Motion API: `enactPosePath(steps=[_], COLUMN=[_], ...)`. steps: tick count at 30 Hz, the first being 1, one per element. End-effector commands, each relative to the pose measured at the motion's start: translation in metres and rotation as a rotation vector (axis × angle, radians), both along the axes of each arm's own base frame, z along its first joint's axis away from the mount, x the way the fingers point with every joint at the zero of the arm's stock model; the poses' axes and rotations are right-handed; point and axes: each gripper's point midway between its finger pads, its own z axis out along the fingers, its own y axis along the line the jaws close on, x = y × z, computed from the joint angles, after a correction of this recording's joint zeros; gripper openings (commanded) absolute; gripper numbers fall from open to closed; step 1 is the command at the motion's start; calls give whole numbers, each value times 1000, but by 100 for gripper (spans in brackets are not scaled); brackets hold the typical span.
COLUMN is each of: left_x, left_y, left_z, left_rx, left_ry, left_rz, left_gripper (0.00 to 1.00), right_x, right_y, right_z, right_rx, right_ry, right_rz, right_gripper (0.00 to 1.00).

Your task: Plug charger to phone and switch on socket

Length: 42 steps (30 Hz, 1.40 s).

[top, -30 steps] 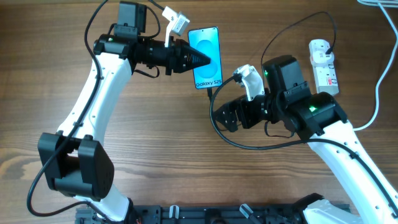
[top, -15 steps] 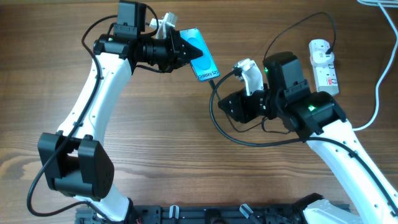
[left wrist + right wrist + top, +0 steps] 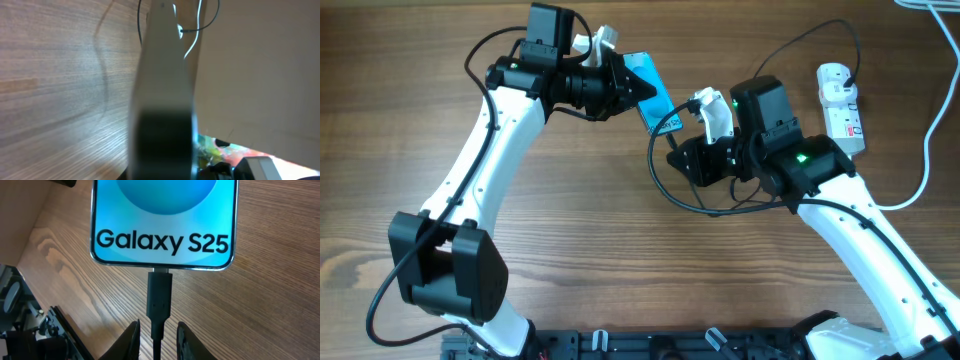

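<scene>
Teal-screened and dark-edged, the phone [image 3: 650, 88] sits at about 12 o'clock over the desk [image 3: 620, 260], tilted, with its "Galaxy S25" end turned toward 5 o'clock. The left claw [image 3: 628, 85] is clamped on the middle of its left long side. In the left wrist view the phone is only a blurred edge-on slab.

At the middle of the phone's lower edge, the charger [image 3: 160, 297] meets it with its black plug tip, the thin cable running straight down from there. The right claw [image 3: 157, 327] stands narrowly parted around that cable, with wood showing between the cable and each of its fingers [image 3: 131, 340].

From above, the left arm reaches in from 9 o'clock and the right arm from 4 o'clock, wrists bent toward each other. The socket [image 3: 842, 108] lies at 2 o'clock, well apart from the phone.
</scene>
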Motion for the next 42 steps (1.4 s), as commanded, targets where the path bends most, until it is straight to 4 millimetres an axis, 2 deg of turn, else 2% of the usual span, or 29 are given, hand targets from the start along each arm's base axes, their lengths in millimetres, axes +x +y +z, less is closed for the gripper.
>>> enactPosePath(steps=[1,8,11,14,16,20,42], left_x=[-4,-6,-10,-15,-17,-16,-29], left_y=[-1,-3,-6,-9,-10,-10,-14], left_z=[17,19,23,29,30,30,25], left_rx=[5,-9,-42,-80,-89,-89,-77], left_ry=[-163,-172,-166,-158,-156,-157,-144], left_rz=[-85,-103,-125,-150,-156,-156,-198], left_gripper=[4,4,4,4,4,4,4], right_x=[3,3,1,1,1,0,6], right_y=[2,2,1,1,1,1,4], right_z=[3,3,2,2,2,1,7], right_rx=[5,5,1,4,3,2,27], right_ry=[-8,-7,0,4,4,7,-8], right_rz=[1,1,1,3,3,3,-17], right_gripper=[26,24,30,28,23,4,4])
